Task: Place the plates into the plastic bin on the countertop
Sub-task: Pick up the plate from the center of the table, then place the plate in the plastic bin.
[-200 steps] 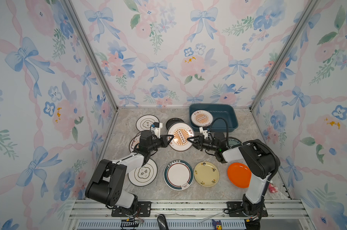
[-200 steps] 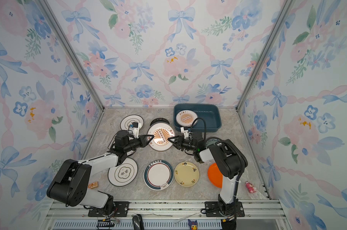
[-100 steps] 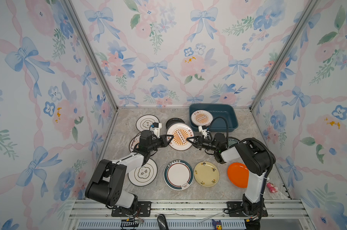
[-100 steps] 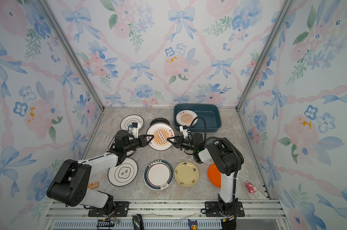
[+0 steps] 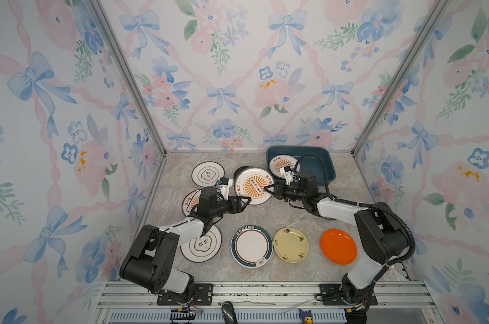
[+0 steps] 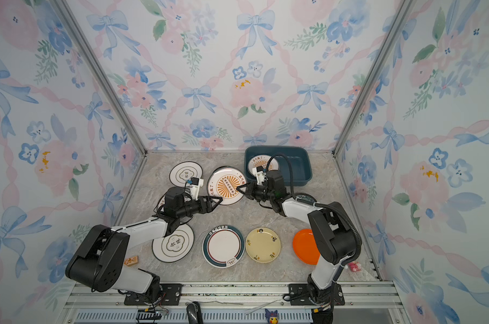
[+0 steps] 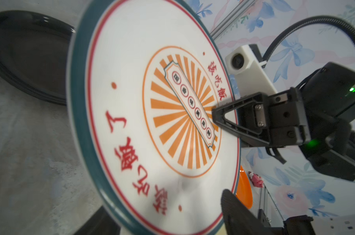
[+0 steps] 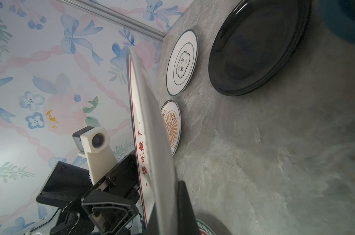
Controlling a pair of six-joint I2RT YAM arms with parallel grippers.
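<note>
1. The plates of the front row are laid flat along the near edge of the countertop (image 5: 265, 216). From the left they are a near gold-emblem plate (image 5: 201, 244) partly covered by the left arm, a teal-rimmed plate (image 5: 251, 246), a pale yellow plate (image 5: 291, 245) and an orange plate (image 5: 338, 246), each apart from its neighbour.
2. Farther in, the left gripper (image 5: 244, 202) is seen with its fingers spread wide and nothing gripped. It is just beside the lower rim of the held sunburst plate (image 5: 251, 185).
3. A second sunburst plate (image 5: 189, 200) is laid flat near the left edge, half hidden under the left arm. A patterned plate (image 6: 305, 197) is mostly hidden under the right arm.
4. The held sunburst plate is held tilted over the middle of the countertop. Its right rim is pinched between the closed fingers of the right gripper (image 5: 269, 189).
5. Behind it a black plate (image 8: 254, 50) is partly covered, and a far gold-emblem plate (image 5: 207, 174) is laid flat to its left.
6. The plastic bin (image 5: 316, 151) is set against the far edge, toward the right corner. A third sunburst plate (image 5: 279, 164) is laid inside, at its left end.
</note>
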